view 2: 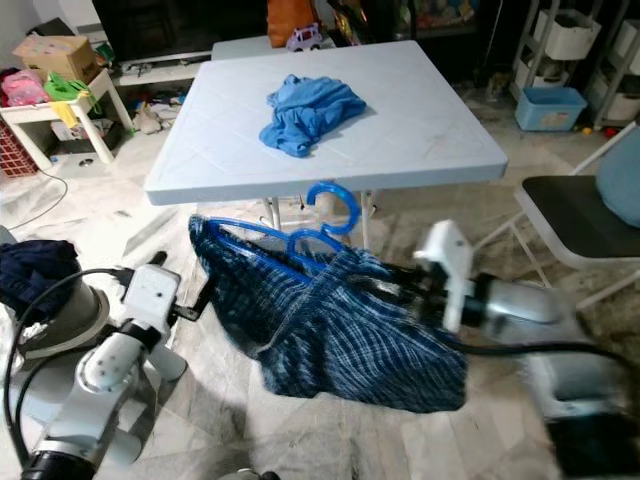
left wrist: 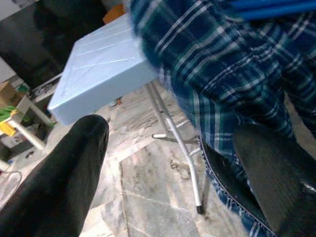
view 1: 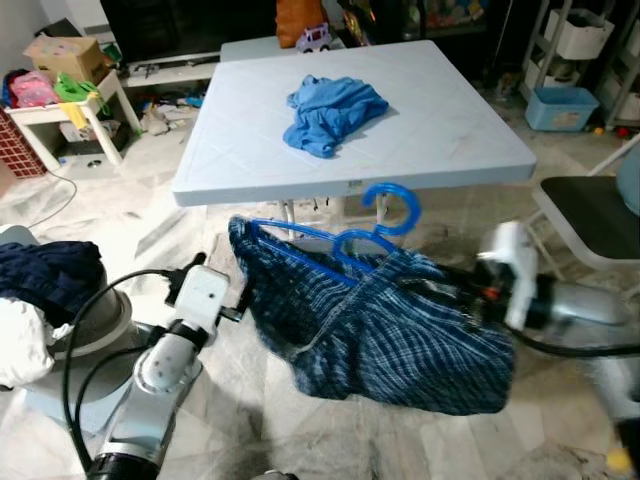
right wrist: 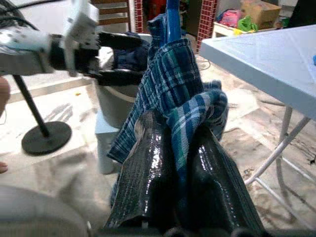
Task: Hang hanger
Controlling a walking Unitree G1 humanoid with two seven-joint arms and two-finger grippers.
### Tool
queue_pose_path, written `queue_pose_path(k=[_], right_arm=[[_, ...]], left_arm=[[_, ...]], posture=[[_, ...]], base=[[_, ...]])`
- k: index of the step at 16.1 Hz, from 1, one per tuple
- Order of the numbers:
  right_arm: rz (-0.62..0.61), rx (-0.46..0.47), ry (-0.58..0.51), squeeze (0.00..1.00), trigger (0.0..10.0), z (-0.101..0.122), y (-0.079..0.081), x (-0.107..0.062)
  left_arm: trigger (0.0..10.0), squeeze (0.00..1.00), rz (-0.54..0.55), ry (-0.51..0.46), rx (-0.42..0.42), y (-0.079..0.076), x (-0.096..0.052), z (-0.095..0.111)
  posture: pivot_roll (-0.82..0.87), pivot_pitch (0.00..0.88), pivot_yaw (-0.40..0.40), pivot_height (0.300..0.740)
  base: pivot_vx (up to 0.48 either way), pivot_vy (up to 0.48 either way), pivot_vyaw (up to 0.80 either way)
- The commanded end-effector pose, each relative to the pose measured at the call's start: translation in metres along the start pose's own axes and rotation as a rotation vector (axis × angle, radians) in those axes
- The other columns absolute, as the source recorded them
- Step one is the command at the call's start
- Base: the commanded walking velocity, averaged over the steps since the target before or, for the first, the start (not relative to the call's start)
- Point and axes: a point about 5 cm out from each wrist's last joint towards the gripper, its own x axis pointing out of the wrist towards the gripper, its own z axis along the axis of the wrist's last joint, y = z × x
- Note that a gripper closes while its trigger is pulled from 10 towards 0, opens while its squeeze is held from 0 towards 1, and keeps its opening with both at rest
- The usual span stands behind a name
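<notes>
Marble floor runs before a pale table point(view 1: 450, 150). Head view: the blue hanger point(view 1: 345, 240), carrying a plaid shirt point(view 1: 390, 330), hangs level across the front, hook up toward the table edge. Left wrist view: left gripper point(left wrist: 173, 182) gapes beside the cloth. Right wrist view: right gripper point(right wrist: 180, 163) pinches shirt. Carrying stage, I judge; next needs a rail.

Table point(view 1: 250, 150): light blue, square, on thin metal legs.
Blue cloth point(view 1: 332, 110): crumpled on the table, near its middle.
Toy car point(view 1: 313, 39): behind the far edge of the table.
Cardboard box point(view 1: 67, 55): on a small white side table point(view 1: 40, 115).
Blue bin point(view 1: 561, 106): on the floor at the right.
Chair point(view 1: 590, 210): dark seat, right of the table.
</notes>
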Motion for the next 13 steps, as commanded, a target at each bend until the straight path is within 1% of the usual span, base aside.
queue_pose_path(k=[1,2,3,4,5,6,7,10,11,12,13], right_arm=[[0.064,-0.013,-0.021,0.0,10.0,0.015,0.008,-0.006],[0.083,-0.001,-0.012,0.0,10.0,0.019,0.011,-0.01],[0.087,0.005,-0.009,0.0,10.0,0.022,0.011,-0.012],[0.089,0.009,-0.008,0.0,10.0,0.023,0.011,-0.012],[0.101,0.013,-0.008,0.0,10.0,0.024,0.012,-0.011],[0.132,0.026,-0.014,0.0,10.0,0.025,0.017,-0.008],[0.15,0.028,-0.017,0.0,10.0,0.026,0.022,-0.005],[0.181,0.039,-0.022,0.0,10.0,0.03,0.027,-0.003],[0.187,0.035,-0.028,0.0,10.0,0.033,0.027,-0.003],[0.186,0.034,-0.034,0.0,10.0,0.036,0.027,-0.003],[0.187,0.036,-0.034,0.0,10.0,0.037,0.027,-0.004]], left_arm=[[10.0,1.0,-0.001,-0.012,0.025,-0.001,0.004,0.003],[10.0,1.0,0.004,-0.021,0.024,-0.002,0.008,0.005],[10.0,1.0,0.011,-0.036,0.009,-0.003,0.013,0.01],[10.0,1.0,0.011,-0.041,0.004,-0.004,0.014,0.011],[10.0,0.0,-0.001,-0.055,-0.015,-0.007,0.018,0.015],[10.0,0.0,-0.007,-0.066,-0.031,-0.012,0.022,0.019],[10.0,0.0,-0.011,-0.063,-0.044,-0.016,0.024,0.019],[10.0,0.0,-0.028,-0.062,-0.08,-0.023,0.029,0.018],[3.4,0.0,-0.042,-0.069,-0.095,-0.025,0.03,0.019],[0.0,0.0,-0.049,-0.093,-0.1,-0.025,0.032,0.021],[0.0,0.0,-0.048,-0.096,-0.101,-0.024,0.033,0.022]], posture=[[-0.1,0.046,0.074,0.74],[-0.1,0.047,0.074,0.74],[-0.1,0.046,0.074,0.74],[-0.1,0.046,0.074,0.74],[-0.11,0.042,0.074,0.74],[-0.11,0.041,0.074,0.74],[-0.11,0.04,0.075,0.74],[-0.11,0.038,0.077,0.74],[-0.12,0.037,0.078,0.74],[-0.12,0.036,0.08,0.74],[-0.12,0.036,0.08,0.74]], base=[[0.0,0.0,0.0],[0.0,0.0,0.0],[0.0,0.0,0.0],[0.0,0.0,0.0],[0.0,0.0,0.0],[0.0,0.0,0.0],[0.0,0.0,0.0],[0.0,0.0,0.0],[0.0,0.0,0.0],[0.0,0.0,0.0],[0.0,0.0,0.0]])
